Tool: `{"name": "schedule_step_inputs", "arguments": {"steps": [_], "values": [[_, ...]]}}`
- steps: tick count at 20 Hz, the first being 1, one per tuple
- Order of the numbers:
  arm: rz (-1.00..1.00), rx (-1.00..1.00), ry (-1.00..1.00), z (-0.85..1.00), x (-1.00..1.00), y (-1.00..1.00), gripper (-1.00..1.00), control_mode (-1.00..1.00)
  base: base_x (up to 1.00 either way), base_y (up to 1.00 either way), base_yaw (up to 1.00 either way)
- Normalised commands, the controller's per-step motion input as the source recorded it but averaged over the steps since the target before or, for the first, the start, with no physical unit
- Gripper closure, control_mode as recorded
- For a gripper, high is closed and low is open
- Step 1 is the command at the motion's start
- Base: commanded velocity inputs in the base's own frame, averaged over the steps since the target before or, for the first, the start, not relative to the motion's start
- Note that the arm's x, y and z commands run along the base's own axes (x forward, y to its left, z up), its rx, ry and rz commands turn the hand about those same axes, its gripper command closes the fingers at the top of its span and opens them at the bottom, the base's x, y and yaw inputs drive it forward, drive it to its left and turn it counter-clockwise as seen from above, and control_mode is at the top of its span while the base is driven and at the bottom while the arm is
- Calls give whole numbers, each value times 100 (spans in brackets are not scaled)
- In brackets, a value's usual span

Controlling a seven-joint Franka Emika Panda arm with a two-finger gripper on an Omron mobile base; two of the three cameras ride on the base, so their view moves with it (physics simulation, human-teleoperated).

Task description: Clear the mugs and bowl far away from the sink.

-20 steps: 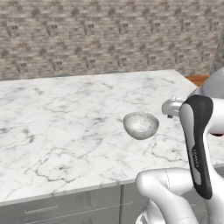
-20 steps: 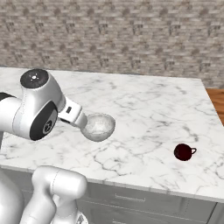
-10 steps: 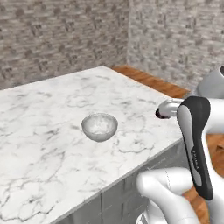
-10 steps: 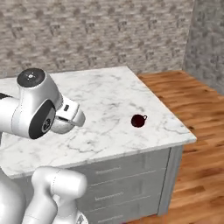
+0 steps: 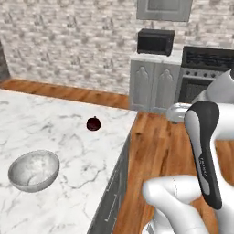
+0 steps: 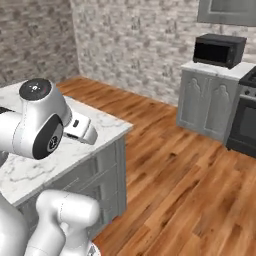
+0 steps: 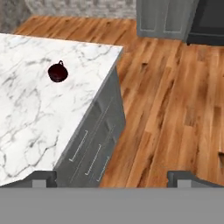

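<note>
While the fingers (image 7: 112, 177) stand spread wide at the lower edge of the hand view, nothing lies between them; they hang over the wooden floor (image 7: 175, 100) just past the bench corner, gripping nothing.

Item: bench (image 7: 30, 118), white marble top over grey drawer fronts. Carries the task's things spread over its top.

Item: dark maroon mug (image 5: 93, 123), sitting on the marble near the bench's right edge, well apart from the bowl. In the hand view the same mug (image 7: 57, 72) shows its mouth upward, so its axis is vertical, and a small handle points toward the far side of the bench. Likely parked here as a cleared piece, no sink being in sight.

Item: bowl (image 5: 33, 170), pale, speckled, translucent, at the near left of the bench, rim up but tilted a little toward the camera. No long axis, being round.

Item: cabinets (image 5: 153, 87) with a black microwave (image 5: 155, 42) on top, and a stove (image 5: 205, 73) to their right, along the far brick wall.
</note>
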Motion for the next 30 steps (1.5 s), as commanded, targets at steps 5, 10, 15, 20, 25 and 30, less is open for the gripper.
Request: {"name": "schedule_step_inputs", "arguments": {"steps": [5,10,15,20,25,30], "values": [[0,0,0,0,0,0,-100,100,-12,-1,-91],[0,0,0,0,0,0,-100,100,0,0,-100],[0,0,0,0,0,0,-100,100,0,0,-100],[0,0,0,0,0,0,-100,100,0,0,-100],[0,0,0,0,0,0,-100,100,0,-3,-98],[0,0,0,0,0,0,-100,100,55,3,-69]]}}
